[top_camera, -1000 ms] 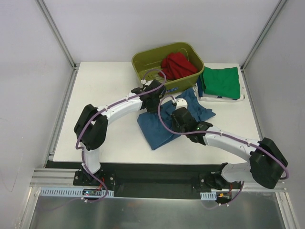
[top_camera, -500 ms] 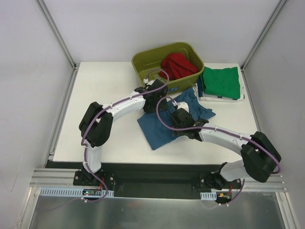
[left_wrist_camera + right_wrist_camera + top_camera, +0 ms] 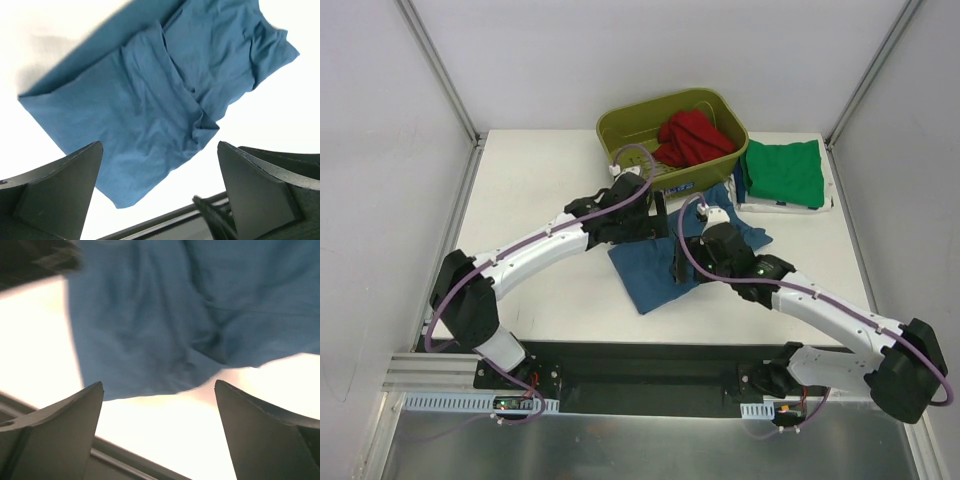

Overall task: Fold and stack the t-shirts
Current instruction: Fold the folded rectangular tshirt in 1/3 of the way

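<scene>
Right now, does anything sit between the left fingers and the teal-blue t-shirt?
Nothing visible does. The left fingers stand open above the teal-blue t-shirt, which lies wrinkled on the table. The left wrist view shows only open space between them.

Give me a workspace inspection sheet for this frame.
Surface: white table.
Job's things: blue t-shirt rumpled at centre; green t-shirt folded on white tray, right; red t-shirt bunched in olive tub.
Clutter: nothing seen beyond tub, tray.
End effectors: left end effector, right end effector open above blue t-shirt, empty.
Cables: purple cables along both arms.
Surroundings: white walls, metal frame posts.
</scene>
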You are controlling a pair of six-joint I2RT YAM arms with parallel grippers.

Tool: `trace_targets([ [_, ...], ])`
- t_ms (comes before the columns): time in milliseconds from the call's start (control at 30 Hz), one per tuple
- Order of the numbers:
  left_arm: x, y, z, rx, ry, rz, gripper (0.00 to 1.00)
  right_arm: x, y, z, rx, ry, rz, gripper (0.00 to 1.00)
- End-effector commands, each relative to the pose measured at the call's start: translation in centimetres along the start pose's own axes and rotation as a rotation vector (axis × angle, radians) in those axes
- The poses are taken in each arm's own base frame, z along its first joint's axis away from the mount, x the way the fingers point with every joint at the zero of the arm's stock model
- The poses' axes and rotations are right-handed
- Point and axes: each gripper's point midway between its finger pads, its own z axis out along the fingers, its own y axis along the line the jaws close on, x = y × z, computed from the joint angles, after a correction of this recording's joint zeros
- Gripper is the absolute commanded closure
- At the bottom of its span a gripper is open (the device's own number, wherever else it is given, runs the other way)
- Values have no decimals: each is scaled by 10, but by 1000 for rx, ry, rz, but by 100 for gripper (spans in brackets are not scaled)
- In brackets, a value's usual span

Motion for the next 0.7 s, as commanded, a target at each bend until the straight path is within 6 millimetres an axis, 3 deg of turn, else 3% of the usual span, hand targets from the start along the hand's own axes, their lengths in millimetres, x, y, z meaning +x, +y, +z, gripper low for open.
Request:
trace_targets([
  [0, 23, 5, 17, 36, 74, -2, 1, -6, 46, -7, -260, -16, 50, 3],
  [200, 45, 29, 55, 12, 227, -86, 1, -3, 61, 16, -363, -3, 98, 3],
  [333, 58, 54, 71, -41, 267, -130, 1, 9, 38, 46, -273, 60, 138, 3],
  [567, 71, 96, 81, -128, 298, -190, 0, 29, -7, 85, -129, 154, 184, 3],
  [667, 72, 96, 78, -113, 306, -178, 1, 33, -11, 92, -110, 174, 175, 3],
])
